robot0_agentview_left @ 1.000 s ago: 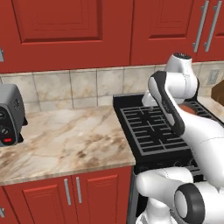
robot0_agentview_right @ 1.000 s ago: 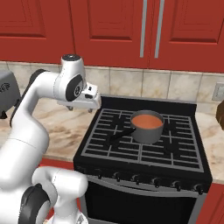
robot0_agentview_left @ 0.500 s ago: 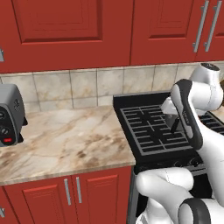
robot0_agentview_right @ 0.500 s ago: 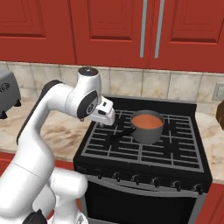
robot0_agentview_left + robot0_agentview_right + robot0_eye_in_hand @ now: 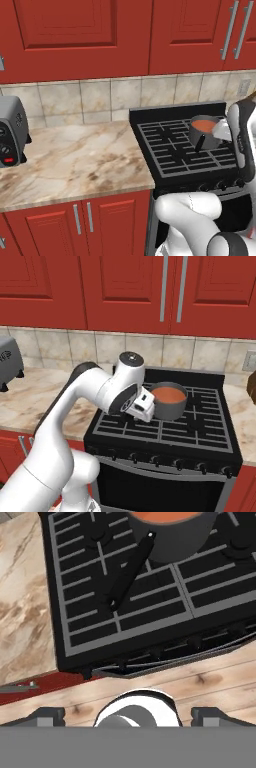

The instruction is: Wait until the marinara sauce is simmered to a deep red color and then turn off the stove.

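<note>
The gripper (image 5: 128,714) hangs with its jaws spread wide and nothing between them, above the front edge of the stove (image 5: 165,428), whose row of knobs (image 5: 177,462) runs along the front. Further back on the dark grates sits a small grey saucepan (image 5: 169,402) with its dark handle (image 5: 129,572) pointing toward the front, holding orange-red marinara sauce (image 5: 168,394). Beside the stove the marble desk (image 5: 75,160) carries a grey toaster (image 5: 11,131) by the tiled wall.

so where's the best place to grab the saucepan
Judging by its pose, grip the dark handle, not the round grey saucepan body. It is a slim straight bar jutting toward the stove front, so come down from above, closing across its width.
</note>
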Motion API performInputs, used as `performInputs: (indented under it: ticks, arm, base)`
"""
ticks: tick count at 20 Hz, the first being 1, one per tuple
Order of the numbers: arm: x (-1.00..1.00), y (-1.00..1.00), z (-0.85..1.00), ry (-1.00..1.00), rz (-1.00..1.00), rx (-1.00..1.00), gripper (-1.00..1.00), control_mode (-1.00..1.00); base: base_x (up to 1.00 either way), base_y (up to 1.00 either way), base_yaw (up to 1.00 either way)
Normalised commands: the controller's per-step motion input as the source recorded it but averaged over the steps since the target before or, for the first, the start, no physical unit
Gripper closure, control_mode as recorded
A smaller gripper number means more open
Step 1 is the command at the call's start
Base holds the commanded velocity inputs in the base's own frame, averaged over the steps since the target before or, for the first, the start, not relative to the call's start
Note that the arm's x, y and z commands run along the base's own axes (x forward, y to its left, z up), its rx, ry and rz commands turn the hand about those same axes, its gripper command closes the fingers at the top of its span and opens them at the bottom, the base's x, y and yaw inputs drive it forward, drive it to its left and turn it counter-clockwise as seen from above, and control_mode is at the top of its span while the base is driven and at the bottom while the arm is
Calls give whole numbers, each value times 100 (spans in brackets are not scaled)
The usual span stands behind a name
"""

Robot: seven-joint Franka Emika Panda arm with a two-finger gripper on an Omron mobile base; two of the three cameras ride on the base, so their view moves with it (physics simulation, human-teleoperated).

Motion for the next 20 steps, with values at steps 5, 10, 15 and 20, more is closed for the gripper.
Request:
performInputs:
  ticks: [5,10,15,20]
  arm:
    - [-41,-48,-16,-3,-1,8,-100,-100]
    - [-26,-29,-17,-1,0,4,-100,-100]
    - [-5,-33,-29,-4,1,1,-100,-100]
    - [0,-49,-26,-4,9,0,-100,-100]
  base:
    - [0,0,0]
    - [0,0,0]
    - [0,0,0]
    - [0,0,0]
